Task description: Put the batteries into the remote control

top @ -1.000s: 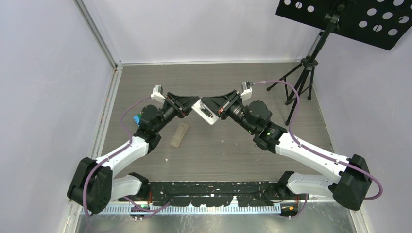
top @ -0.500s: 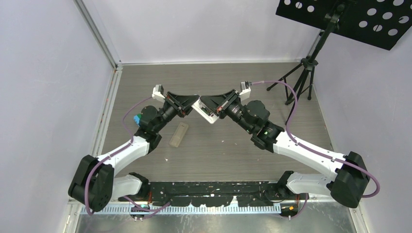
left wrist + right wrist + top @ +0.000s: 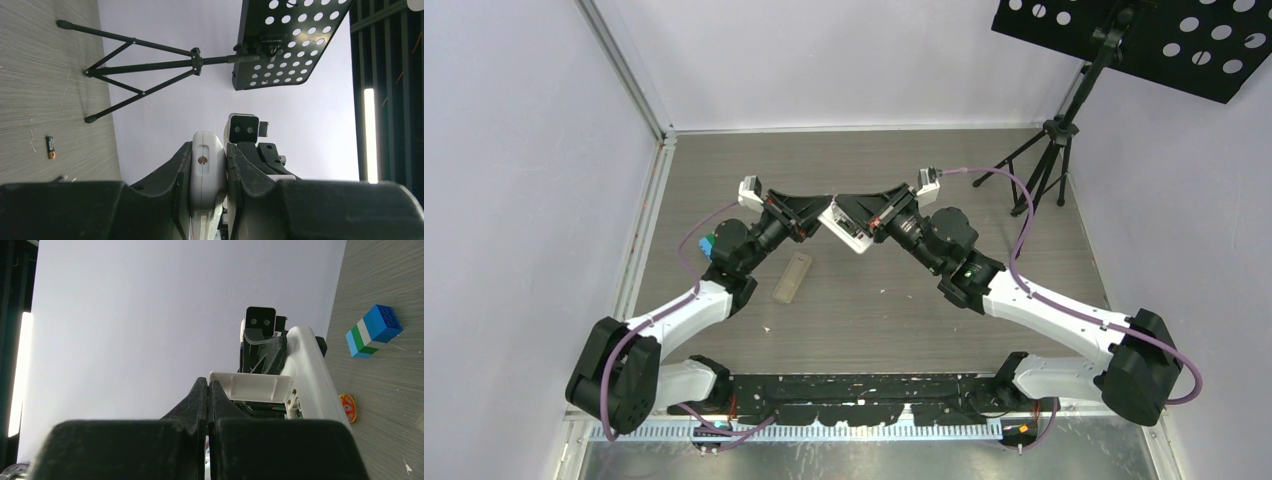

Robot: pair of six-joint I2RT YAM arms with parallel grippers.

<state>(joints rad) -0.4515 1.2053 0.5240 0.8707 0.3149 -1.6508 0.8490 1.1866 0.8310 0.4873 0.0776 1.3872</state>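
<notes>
Above the bench (image 3: 894, 320), open room all round, left fingers (image 3: 176, 170) pinch the remote control (image 3: 844, 224); right fingers (image 3: 200, 400), pressed together, reach its edge. Both sit about where they were before.

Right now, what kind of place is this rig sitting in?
Probably a robot lab test cell: plain white walls box in a wood-grain tabletop, a left arm and right arm are bolted at its near edge, and a perforated black panel stands on a tripod.
</notes>
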